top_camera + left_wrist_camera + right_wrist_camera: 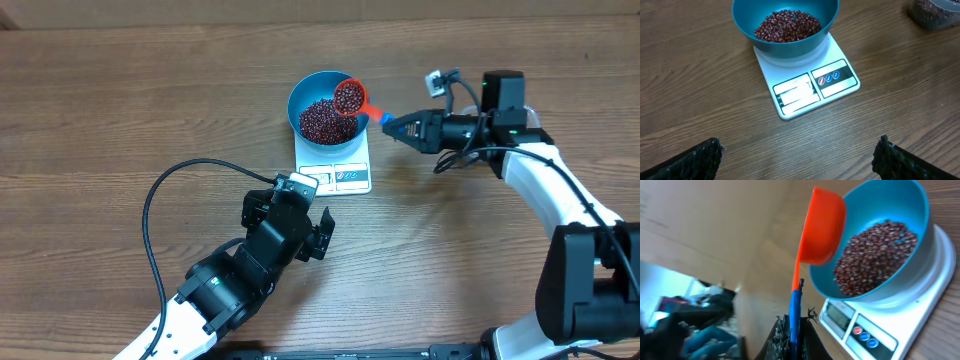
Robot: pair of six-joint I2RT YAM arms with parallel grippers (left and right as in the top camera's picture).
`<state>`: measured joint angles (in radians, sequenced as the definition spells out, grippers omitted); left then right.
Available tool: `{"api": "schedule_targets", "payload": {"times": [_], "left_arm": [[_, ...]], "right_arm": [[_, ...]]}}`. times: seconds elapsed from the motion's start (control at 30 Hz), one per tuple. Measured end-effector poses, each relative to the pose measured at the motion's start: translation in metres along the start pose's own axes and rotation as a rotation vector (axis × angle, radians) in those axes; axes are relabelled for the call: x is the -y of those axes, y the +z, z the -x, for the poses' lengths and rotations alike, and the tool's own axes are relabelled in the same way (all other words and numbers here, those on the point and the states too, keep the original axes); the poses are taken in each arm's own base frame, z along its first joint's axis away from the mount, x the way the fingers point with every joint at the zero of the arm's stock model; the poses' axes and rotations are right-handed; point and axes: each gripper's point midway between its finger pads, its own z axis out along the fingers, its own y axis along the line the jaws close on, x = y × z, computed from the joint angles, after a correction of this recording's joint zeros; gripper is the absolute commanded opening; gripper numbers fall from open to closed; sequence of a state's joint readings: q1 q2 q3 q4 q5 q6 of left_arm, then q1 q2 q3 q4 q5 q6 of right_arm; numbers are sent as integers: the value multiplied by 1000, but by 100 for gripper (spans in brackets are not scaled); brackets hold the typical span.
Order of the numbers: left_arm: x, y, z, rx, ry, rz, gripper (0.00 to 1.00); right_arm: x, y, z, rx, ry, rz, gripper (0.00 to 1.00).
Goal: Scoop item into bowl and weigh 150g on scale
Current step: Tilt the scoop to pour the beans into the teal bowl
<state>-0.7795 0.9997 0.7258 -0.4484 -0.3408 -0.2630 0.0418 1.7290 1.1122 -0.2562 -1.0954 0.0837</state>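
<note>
You have one bowl (pixel 308 88), one scale (pixel 340 172), one scoop (pixel 368 108), one tub (pixel 918 15), a left arm (pixel 232 278) and a right arm (pixel 545 175), and beans (pixel 325 120) beyond counting.

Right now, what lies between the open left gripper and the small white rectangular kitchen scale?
Nothing but bare brown wooden tabletop separates the left gripper from the white rectangular scale and its display edge. The left wrist view shows this plainly.

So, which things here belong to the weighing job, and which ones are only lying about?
Belong to the job:
- beans
- blue bowl
- scale
- orange scoop
- right tool, shut on the scoop's handle
- tub of beans, only partly in view

Only lying about:
- left tool, open and holding nothing
- black cable
</note>
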Motion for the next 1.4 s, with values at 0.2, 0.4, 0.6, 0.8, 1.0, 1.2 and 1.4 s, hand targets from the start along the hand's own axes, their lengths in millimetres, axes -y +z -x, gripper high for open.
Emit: {"api": "schedule_targets", "payload": {"times": [0.2,0.4,0.6,0.8,1.0,1.2,1.4], "left_arm": [[0,0,0,0,0,0,100],[0,0,0,0,0,0,100],[0,0,0,0,0,0,100],[0,0,0,0,0,0,100],[0,0,0,0,0,0,100],[0,0,0,0,0,0,100],[0,0,0,0,0,0,100]], "right_arm": [[7,17,1,-3,-53,-94,4],[11,22,3,2,-113,-140,4],[16,21,4,0,-199,-169,4],[19,21,5,-6,-290,-189,4],[23,20,6,-12,-358,-212,4],[27,19,6,-16,-392,-235,4],[27,19,6,-20,-423,-240,4]]}}
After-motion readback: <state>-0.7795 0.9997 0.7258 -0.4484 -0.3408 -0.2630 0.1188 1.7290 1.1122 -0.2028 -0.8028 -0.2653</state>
